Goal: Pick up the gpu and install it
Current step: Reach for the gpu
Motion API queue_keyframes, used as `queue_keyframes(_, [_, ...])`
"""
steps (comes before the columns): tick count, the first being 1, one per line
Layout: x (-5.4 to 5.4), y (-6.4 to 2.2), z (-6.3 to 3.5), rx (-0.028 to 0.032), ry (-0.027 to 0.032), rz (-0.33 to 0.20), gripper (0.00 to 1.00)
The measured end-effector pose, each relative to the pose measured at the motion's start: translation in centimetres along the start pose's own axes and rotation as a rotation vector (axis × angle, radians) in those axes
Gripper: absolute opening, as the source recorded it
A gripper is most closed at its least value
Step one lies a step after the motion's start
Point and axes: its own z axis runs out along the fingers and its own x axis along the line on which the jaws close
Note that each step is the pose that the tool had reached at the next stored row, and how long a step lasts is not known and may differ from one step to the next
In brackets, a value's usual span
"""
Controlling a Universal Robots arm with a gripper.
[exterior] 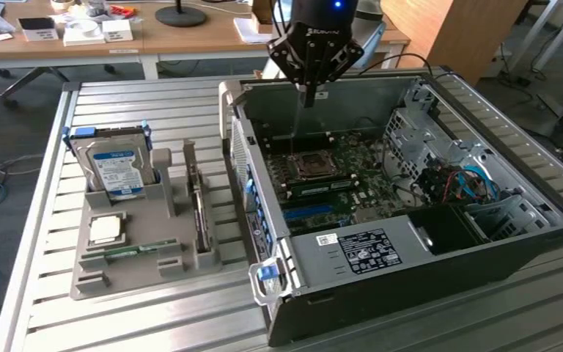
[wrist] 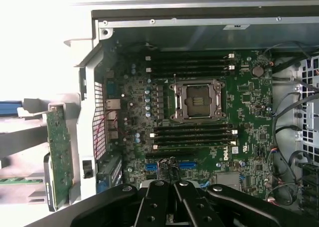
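Note:
The gpu (exterior: 199, 213) stands on edge in a slot of the grey holder (exterior: 135, 277), at the exterior view's left of the open computer case (exterior: 477, 257). In the wrist view its green board (wrist: 60, 152) shows just outside the case wall. My gripper (exterior: 308, 99) hangs above the far end of the case, fingers pointing down, shut with nothing between them. The wrist view has the same shut fingertips (wrist: 169, 186) over the motherboard (wrist: 209, 152), near its blue connectors. The gripper is well apart from the gpu.
The holder also carries a silver hard drive (exterior: 115, 170), a processor chip (exterior: 105, 229) and a memory stick (exterior: 140, 249). Inside the case are the processor socket (wrist: 195, 101) and loose cables (exterior: 462, 183). A wooden desk (exterior: 164, 37) stands behind the slatted metal table (exterior: 144, 323).

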Motion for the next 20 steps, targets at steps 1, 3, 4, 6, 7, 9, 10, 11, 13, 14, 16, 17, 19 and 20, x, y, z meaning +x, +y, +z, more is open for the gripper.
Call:
queue_keyframes(1, [0.04, 0.0, 0.0, 0.0, 0.0, 0.0, 0.11])
queue_keyframes(3, [0.14, -0.01, 0.0, 0.0, 0.0, 0.0, 0.11])
queue_keyframes(4, [0.18, -0.01, -0.01, 0.0, 0.0, 0.0, 0.11])
queue_keyframes(6, [0.27, -0.02, -0.01, 0.0001, 0.0, 0.0, 0.11])
queue_keyframes(7, [0.33, -0.02, -0.01, 0.0, 0.0, 0.0, 0.11])
queue_keyframes(9, [0.42, -0.03, -0.01, 0.0, 0.0, 0.0, 0.11])
queue_keyframes(10, [0.47, -0.03, -0.01, 0.0, 0.0, 0.0, 0.11])
queue_keyframes(11, [0.51, -0.04, -0.02, 0.0001, 0.0001, 0.0, 0.11])
queue_keyframes(13, [0.61, -0.04, -0.02, 0.0, 0.0, 0.0, 0.11])
queue_keyframes(14, [0.66, -0.05, -0.02, 0.0001, 0.0, 0.0, 0.11])
queue_keyframes(16, [0.77, -0.06, -0.02, 0.0, 0.0, 0.0, 0.11])
queue_keyframes(17, [0.83, -0.06, -0.02, 0.0, 0.0, 0.0, 0.11])
queue_keyframes(19, [0.94, -0.07, -0.02, -0.0001, 0.0, 0.0, 0.11])
queue_keyframes(20, [1.0, -0.08, -0.03, 0.0001, 0.0001, 0.0, 0.11])
